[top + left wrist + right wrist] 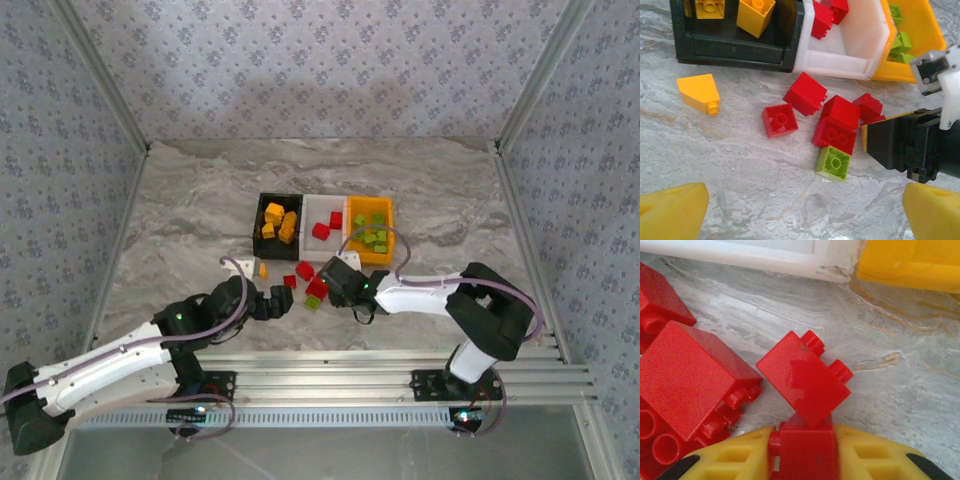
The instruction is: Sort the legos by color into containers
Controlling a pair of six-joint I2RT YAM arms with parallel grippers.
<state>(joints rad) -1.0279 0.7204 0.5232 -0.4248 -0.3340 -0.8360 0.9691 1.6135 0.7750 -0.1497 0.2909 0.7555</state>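
Because red belongs in the white bin [740,252], my right claw [801,462] is clamping a red brick [802,442]; my left claw [802,220] is hanging open.

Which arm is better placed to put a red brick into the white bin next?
Right. Its gripper is shut on a red brick just short of the white bin. The left gripper hangs open and empty, farther from it.
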